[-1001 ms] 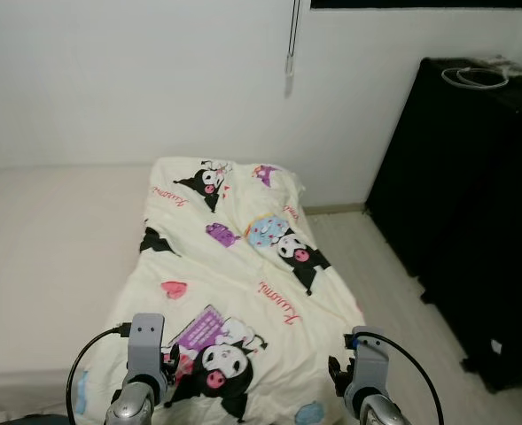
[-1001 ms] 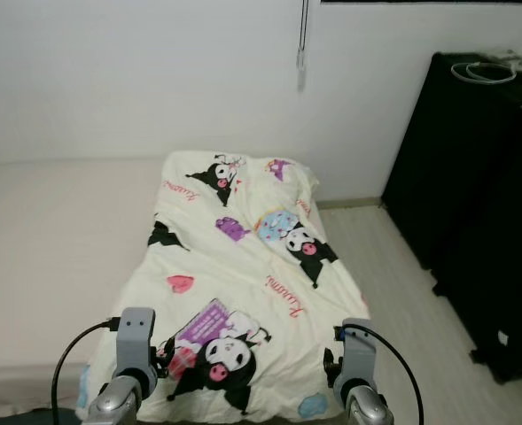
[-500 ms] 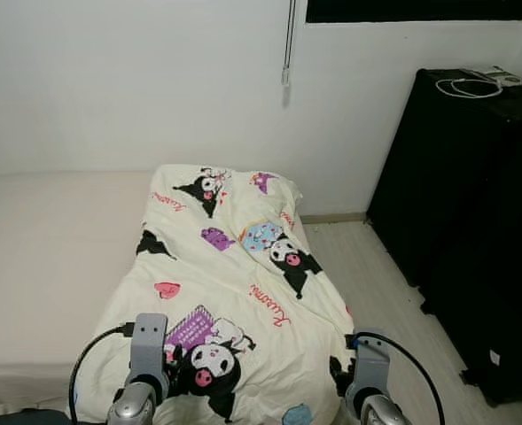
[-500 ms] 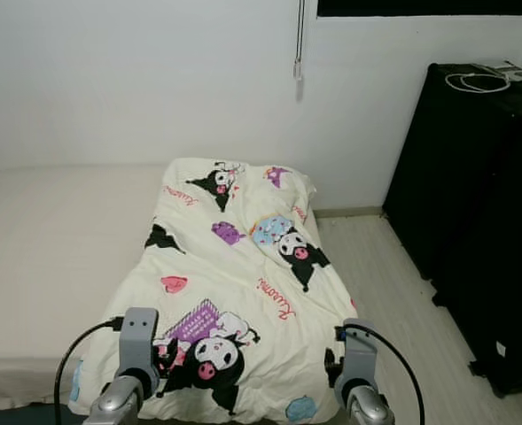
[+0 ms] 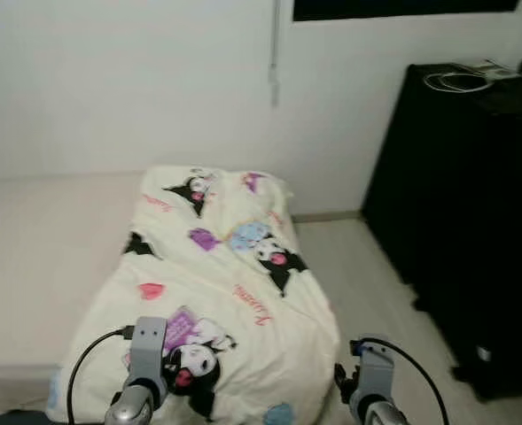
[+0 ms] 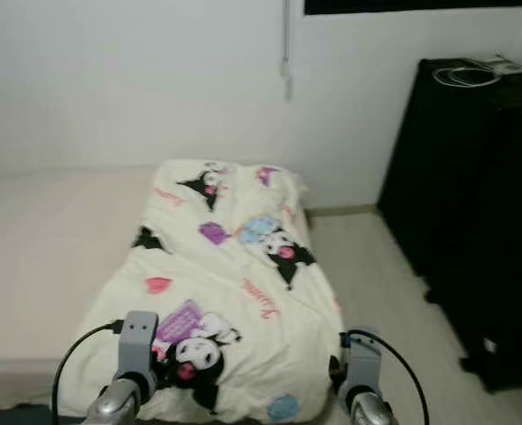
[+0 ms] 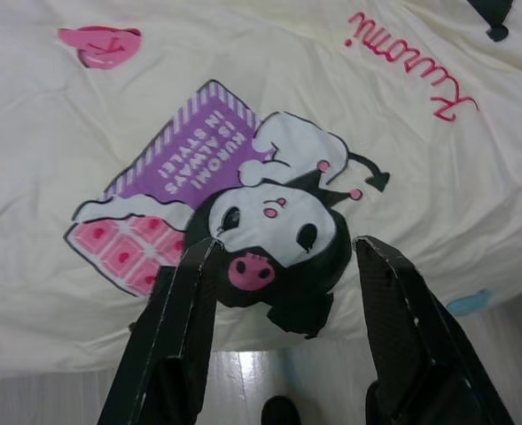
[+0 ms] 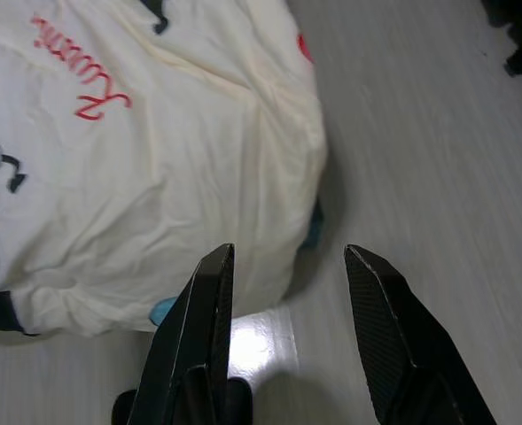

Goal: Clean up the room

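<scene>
Blanket (image 5: pixel 216 292): It is cream, with cartoon animals, hearts and red words on it. It lies spread over the right side of the bed and runs from the wall end down to the near end. Its near edge hangs over the end of the bed, down toward the floor.
Bed (image 5: pixel 39 257): It is pale and low. The left side is bare. It sits against the white wall.
Left end effector (image 7: pixel 283 336): It hangs above the near end of the blanket, over a black and white cartoon face. Its two black fingers are spread apart and pinch nothing.
Right end effector (image 8: pixel 283 341): It hangs over the blanket's near right corner and the floor beside it. Its fingers are spread apart too, and they hold nothing.
Floor (image 5: pixel 367 283): It is light wood, to the right of the bed.
Cabinet (image 5: pixel 464 221): It is big and black, and stands on the right by the wall. A white cable (image 5: pixel 455 80) lies coiled on top.
Cord (image 5: pixel 274 53): It is thin and hangs down the wall behind the bed.
</scene>
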You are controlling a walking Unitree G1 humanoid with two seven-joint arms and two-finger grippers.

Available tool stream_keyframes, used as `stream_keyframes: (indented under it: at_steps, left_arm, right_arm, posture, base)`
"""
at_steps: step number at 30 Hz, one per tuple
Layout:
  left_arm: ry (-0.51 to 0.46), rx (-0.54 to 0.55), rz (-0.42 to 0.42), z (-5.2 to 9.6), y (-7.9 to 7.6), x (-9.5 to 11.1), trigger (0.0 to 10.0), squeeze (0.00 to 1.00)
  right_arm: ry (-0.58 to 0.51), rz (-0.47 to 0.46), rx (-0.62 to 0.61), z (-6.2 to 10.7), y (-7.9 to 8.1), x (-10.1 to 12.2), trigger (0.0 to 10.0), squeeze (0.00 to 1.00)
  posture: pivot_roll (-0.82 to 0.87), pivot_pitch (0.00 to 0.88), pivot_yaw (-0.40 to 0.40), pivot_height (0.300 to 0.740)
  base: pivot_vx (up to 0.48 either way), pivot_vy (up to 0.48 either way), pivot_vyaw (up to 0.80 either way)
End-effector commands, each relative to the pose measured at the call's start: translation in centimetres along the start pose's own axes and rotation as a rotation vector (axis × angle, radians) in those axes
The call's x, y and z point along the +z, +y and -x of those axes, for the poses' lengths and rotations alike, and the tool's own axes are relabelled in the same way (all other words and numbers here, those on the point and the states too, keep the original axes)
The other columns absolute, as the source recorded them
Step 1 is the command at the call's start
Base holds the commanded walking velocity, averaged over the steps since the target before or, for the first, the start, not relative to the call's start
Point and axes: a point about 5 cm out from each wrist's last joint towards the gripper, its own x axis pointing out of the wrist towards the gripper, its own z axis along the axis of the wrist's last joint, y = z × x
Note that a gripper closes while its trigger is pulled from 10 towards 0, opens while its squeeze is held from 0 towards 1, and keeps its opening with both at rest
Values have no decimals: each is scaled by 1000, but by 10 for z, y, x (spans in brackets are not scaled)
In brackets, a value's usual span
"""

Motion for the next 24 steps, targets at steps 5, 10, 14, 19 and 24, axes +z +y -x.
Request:
stream_keyframes:
  at_steps: [5,10,14,19,24]
  left_arm:
    - [34,3,-5,2,4,-6,10000,0]
    - [31,12,-9,3,4,-6,10000,0]
    - [36,22,-14,3,5,-7,10000,0]
    - [17,16,-17,3,4,-5,10000,0]
    - [13,10,-37,2,3,-4,10000,0]
  right_arm:
    - [21,-6,9,1,5,-5,10000,0]
    - [22,-5,9,1,5,-6,10000,0]
    - [25,-3,9,2,4,-7,10000,0]
    - [25,-2,8,2,3,-7,10000,0]
    - [23,-2,8,2,3,-6,10000,0]
  posture:
    - [54,78,-12,734]
    - [54,78,-12,734]
    - [54,76,-12,734]
    - [51,72,-12,734]
    - [47,73,-12,734]
  base:
    - [0,431,0]
    - [0,86,0]
    - [0,0,0]
    - [0,0,0]
    - [0,0,0]
